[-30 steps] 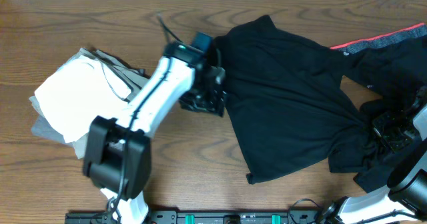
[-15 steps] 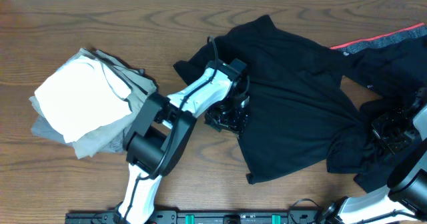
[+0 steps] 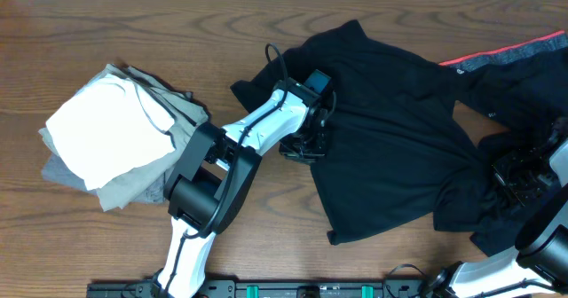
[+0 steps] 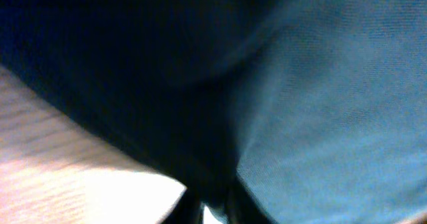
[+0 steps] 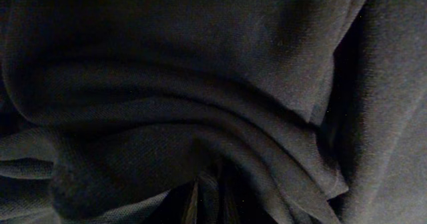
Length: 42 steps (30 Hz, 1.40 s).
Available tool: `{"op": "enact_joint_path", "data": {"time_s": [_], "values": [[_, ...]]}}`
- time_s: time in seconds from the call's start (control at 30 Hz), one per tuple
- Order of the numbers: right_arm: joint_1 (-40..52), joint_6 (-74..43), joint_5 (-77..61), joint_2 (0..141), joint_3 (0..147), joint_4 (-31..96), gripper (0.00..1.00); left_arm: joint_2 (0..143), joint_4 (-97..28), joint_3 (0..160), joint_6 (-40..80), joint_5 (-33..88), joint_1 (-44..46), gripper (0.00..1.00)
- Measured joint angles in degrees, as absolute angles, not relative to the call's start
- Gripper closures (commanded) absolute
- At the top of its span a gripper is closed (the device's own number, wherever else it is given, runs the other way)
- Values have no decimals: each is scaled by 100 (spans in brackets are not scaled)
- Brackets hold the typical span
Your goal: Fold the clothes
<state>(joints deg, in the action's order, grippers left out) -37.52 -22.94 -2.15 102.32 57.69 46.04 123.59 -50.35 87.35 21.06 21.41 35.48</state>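
The soft black T-shirt (image 3: 390,129) lies spread on the brown wooden worktop (image 3: 106,32), running from the left claw (image 3: 302,145) at its edge rightward to the right claw (image 3: 519,178), buried in bunched cloth; both are nearly closed.

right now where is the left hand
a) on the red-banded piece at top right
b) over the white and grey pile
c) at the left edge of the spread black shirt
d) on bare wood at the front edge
c: the overhead view puts the left hand at the left edge of the black shirt, apart from the white and grey-beige pile and the red-banded piece.
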Motion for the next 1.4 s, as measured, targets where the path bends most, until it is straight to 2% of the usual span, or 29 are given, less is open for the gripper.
{"op": "enact_joint_path", "data": {"time_s": [0.23, 0.43, 0.5, 0.57, 0.6, 0.7, 0.83, 0.9, 1.07, 1.23, 1.4], "values": [[-3752, -2261, -263, 10235, 5769, 4628, 87, 12359, -6123, 8761, 2534, 1216, 3365, 94], [-3712, -2224, -497, 10232, 5769, 4639, 85, 12359, -6497, 8768, 2641, 596, 2279, 94], [-3680, -2202, -554, 10235, 5769, 4626, 78, 12359, -6497, 8768, 2659, 506, 1872, 94], [-3693, -2130, -565, 10239, 5769, 4609, 64, 12359, -6499, 8768, 2657, 294, 1509, 94], [-3699, -2027, -604, 10239, 5769, 4606, 63, 12359, -6497, 8768, 2652, 202, 1321, 94], [-3699, -1868, -694, 10239, 5769, 4602, 80, 12359, -6506, 8768, 2600, 27, 1007, 94], [-3699, -1809, -825, 10239, 5769, 4604, 88, 12359, -6512, 8768, 2504, -47, 980, 94], [-3699, -1839, -775, 10239, 5769, 4600, 98, 12359, -6512, 8768, 2460, -49, 1028, 94], [-3806, -2506, 543, 10239, 5765, 4195, 99, 12359, -6517, 8768, 2392, -51, 1125, 94], [-4401, -2810, 1433, 10274, 6165, 4097, 99, 12359, -6549, 8768, 2351, -60, 1142, 94], [-5004, -2814, 1660, 10278, 7253, 4523, 88, 12359, -6554, 8768, 2268, 1, 1142, 94]]}}
